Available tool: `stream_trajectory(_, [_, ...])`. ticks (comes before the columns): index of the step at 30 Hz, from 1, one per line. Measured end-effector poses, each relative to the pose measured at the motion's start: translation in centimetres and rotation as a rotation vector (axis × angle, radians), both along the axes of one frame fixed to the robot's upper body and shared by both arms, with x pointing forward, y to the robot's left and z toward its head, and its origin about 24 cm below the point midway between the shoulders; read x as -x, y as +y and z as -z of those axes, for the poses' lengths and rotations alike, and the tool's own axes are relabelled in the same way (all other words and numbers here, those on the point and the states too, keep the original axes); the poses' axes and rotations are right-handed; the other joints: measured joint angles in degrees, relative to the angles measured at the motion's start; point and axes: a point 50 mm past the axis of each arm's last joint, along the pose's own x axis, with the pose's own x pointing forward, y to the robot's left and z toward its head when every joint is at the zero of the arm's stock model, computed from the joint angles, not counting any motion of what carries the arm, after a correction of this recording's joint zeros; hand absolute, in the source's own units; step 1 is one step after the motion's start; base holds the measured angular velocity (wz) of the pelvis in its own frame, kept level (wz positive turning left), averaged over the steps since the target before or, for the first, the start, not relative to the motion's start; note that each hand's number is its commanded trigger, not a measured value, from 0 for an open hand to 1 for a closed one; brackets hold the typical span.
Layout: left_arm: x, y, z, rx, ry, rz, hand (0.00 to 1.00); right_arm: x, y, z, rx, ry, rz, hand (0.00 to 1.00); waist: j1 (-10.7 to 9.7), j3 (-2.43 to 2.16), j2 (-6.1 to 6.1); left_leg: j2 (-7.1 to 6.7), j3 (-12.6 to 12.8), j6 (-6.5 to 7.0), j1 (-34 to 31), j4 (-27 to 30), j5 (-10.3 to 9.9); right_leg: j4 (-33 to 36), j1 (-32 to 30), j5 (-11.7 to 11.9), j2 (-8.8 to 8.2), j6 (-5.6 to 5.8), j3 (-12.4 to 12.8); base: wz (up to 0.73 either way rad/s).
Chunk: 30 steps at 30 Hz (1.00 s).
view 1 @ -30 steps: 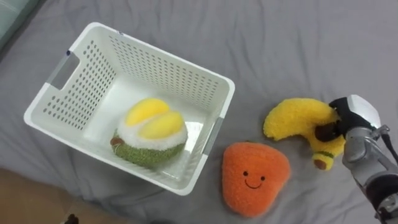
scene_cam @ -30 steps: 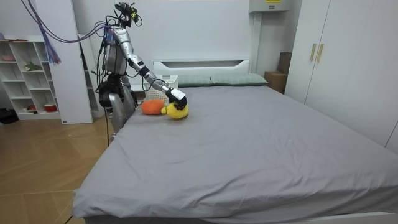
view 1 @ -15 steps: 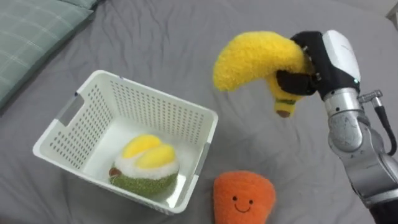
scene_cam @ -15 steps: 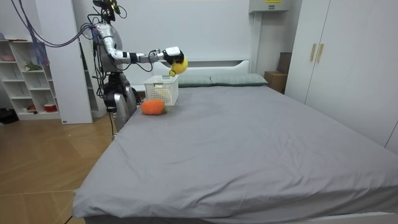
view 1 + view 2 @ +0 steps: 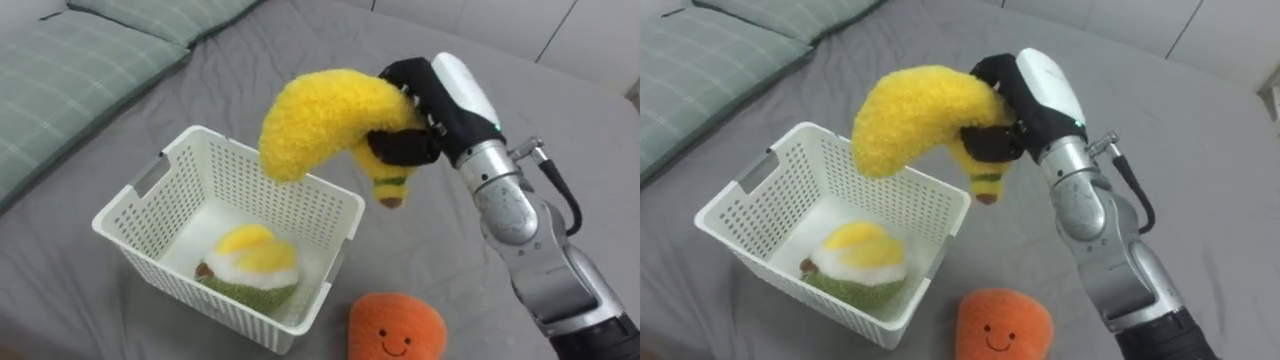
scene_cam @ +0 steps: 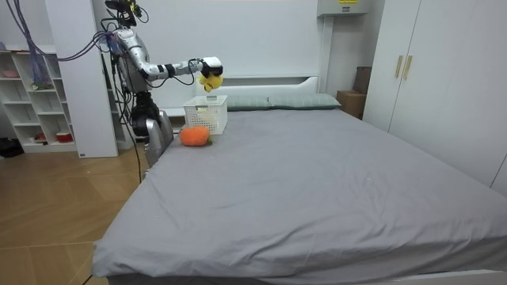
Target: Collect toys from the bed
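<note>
**Banana over the rim – a release now could miss**

The right robot hand (image 5: 432, 108) has its fingers curled tight round the narrow stalk end of the yellow banana plush (image 5: 318, 118), which it holds in the air above the far right corner of the white basket (image 5: 160, 262). The fat end hangs over the far rim. A durian plush (image 5: 250, 268) already lies in the basket, and the orange plush (image 5: 395, 328) is on the bed (image 5: 250, 60) just beside the basket's near corner.

The risk, as I judge it, is in the drop. The toy sits over the rim rather than over the middle, so letting go here could land it on the edge and roll it back onto the bed. The basket looks light, so a knock from hand or toy might shift or tip it. Being held by one end, the plush may also swing as the arm moves.

A second ago the banana lay on the bed beside the orange plush, with the hand closing on it. Half a second ago it was lifted, off to the right of the basket – now it is carried over the corner. The head camera has shifted too, while the room view shows the basket in the same place.
</note>
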Motion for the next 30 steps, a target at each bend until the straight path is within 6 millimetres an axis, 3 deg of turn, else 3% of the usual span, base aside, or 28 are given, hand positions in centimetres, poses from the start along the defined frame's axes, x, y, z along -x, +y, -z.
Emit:
stream_trajectory(4, [0.5, 0.3, 0.0, -0.01, 0.034, -0.006, 0.0, 0.0, 1.0, 0.3, 0.012, 0.035, -0.043, 1.0, 2.4, 0.2, 0.3, -0.04, -0.4, -0.01, -0.7, 0.1, 0.0, -0.1, -0.5, 0.0, 0.0, 0.02, -0.1, 0.07])
stream_trajectory(8, [0.6, 0.2, 0.1, -0.004, 0.045, -0.01, 0.0, 0.1, 1.7, 0.4, 0.007, 0.047, -0.068, 1.0, 4.2, 0.28, 0.28, -0.59, -2.1, 0.07, -1.8, 0.2, 0.3, -0.1, -0.8, -0.3, -0.41, 0.23, -1.7, 0.22])
stream_trajectory(10, [0.8, 0.2, 0.1, -0.003, 0.054, -0.013, 0.0, 0.1, 2.5, 0.6, 0.011, 0.061, -0.091, 0.67, 4.7, 0.36, 0.4, -0.65, -2.2, 0.07, -1.9, 0.3, 0.3, -0.1, -0.8, -0.3, -0.45, 0.26, -1.8, 0.03])
stream_trajectory(11, [0.8, 0.2, 0.1, -0.002, 0.054, -0.013, 0.0, 0.0, 2.9, 0.7, 0.017, 0.068, -0.105, 0.62, 5.1, 0.38, 0.36, -0.7, -2.4, 0.07, -2.1, 0.5, 0.3, -0.1, -0.9, -0.3, -0.53, 0.27, -2.1, 0.08])
stream_trajectory(12, [0.6, 0.2, 0.1, -0.002, 0.05, -0.011, 0.0, 0.0, 3.2, 0.9, 0.018, 0.076, -0.115, 0.5, 5.6, 0.44, 0.17, -0.74, -2.6, 0.08, -2.1, 0.5, 0.3, -0.1, -0.9, -0.3, -0.73, 0.27, -2.4, 0.1])
stream_trajectory(13, [0.6, 0.2, 0.1, -0.003, 0.049, -0.011, 0.0, 0.0, 3.4, 1.0, 0.015, 0.082, -0.117, 0.2, 5.7, 0.43, 0.03, -0.76, -2.7, 0.08, -2.1, 0.5, 0.4, -0.1, -0.9, -0.3, -0.74, 0.27, -2.6, 0.1])
stream_trajectory(14, [0.8, 0.2, 0.1, -0.002, 0.056, -0.012, 0.0, -0.2, 3.7, 1.3, 0.012, 0.096, -0.119, 0.02, 6.0, 0.48, -0.22, -0.81, -3.0, 0.09, -2.2, 0.5, 0.4, -0.1, -0.8, -0.3, -0.73, 0.27, -2.8, 0.1])
stream_trajectory(20, [0.9, 0.1, 0.3, -0.006, 0.09, 0.008, 0.0, -0.5, 3.3, 3.7, 0.049, 0.19, -0.086, 0.0, 6.9, 0.64, -1.3, -1.61, -5.0, 0.3, -3.7, 2.2, 0.5, 0.0, -0.8, -0.4, -0.98, 0.38, -4.1, 0.18])
stream_trajectory(30, [2.2, 0.1, 0.3, -0.025, 0.146, -0.041, 0.0, -0.7, 1.8, 5.6, 0.095, 0.266, -0.013, 0.0, 7.3, 0.96, -0.63, -2.27, -6.5, 0.47, -4.9, 3.4, 0.6, 0.0, -0.8, -0.6, -1.39, 0.59, -4.0, 0.1])
